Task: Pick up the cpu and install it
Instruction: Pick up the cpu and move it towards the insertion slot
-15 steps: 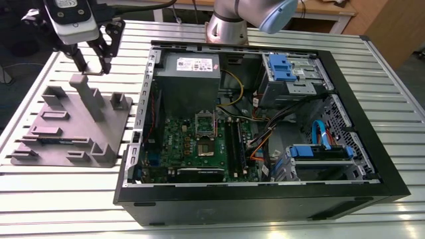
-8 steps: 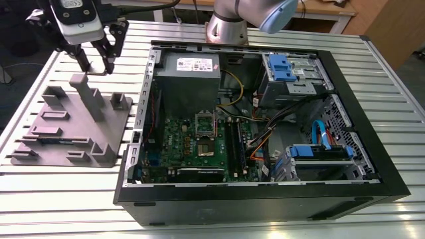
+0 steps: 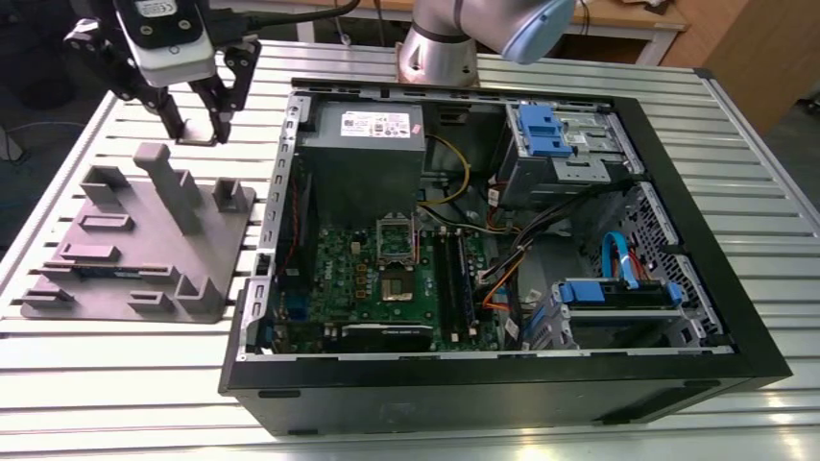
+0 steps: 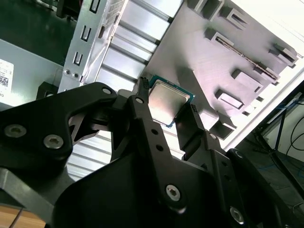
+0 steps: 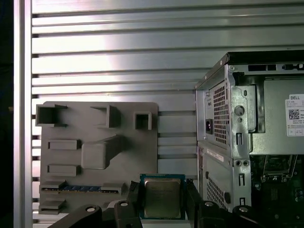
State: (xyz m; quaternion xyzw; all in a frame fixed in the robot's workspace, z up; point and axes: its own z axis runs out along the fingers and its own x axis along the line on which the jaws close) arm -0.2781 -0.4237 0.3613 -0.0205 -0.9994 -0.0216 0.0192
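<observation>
The black, angular hand [image 3: 199, 133] is hanging straight down over the ribbed aluminium worktop [image 3: 129, 384] beside the grey moulded fixture [image 3: 141, 240] and open computer case [image 3: 513, 394], gripping the flat, square, silvery-topped, green-edged cpu [image 5: 162, 197] by its sides.

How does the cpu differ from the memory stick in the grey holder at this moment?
The cpu is square with a pale metal top; the memory stick is a long thin strip. The cpu is held up between the fingers of the gripper; the memory stick lies in a slot of the grey holder. Both are thin, flat parts.
</observation>
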